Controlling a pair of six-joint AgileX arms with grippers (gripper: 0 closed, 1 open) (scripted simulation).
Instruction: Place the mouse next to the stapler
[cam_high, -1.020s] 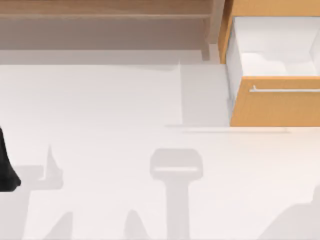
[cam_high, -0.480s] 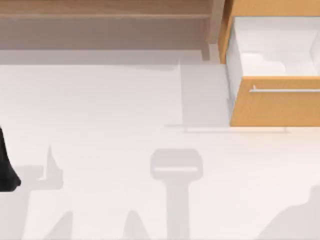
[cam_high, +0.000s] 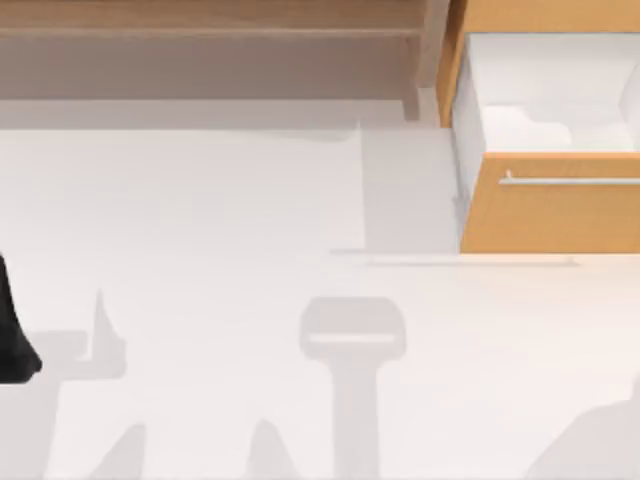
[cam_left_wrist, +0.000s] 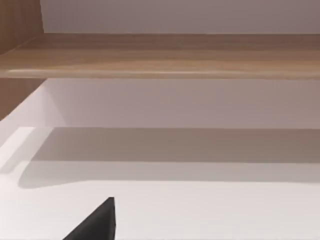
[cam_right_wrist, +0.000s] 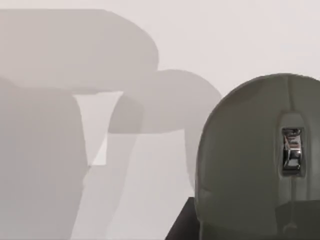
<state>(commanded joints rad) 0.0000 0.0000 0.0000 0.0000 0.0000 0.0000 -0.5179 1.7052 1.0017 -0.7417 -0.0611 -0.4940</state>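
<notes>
Right wrist view: the mouse (cam_right_wrist: 255, 155), grey with a chrome wheel, is held in the right end effector above the white table (cam_high: 220, 220). In the top view, the shadow at the lower right edge is shifting slightly compared with a second ago, so the right arm is likely moving with the mouse. The left end effector (cam_high: 12, 330) is idling at the left edge, fingers unclear. The open drawer (cam_high: 550, 210) is far right.

White table (cam_high: 220, 220) before me; orange-wood drawer (cam_high: 550, 215) stands open at its far right. Mouse (cam_right_wrist: 255, 160) is held up in my right gripper.
</notes>
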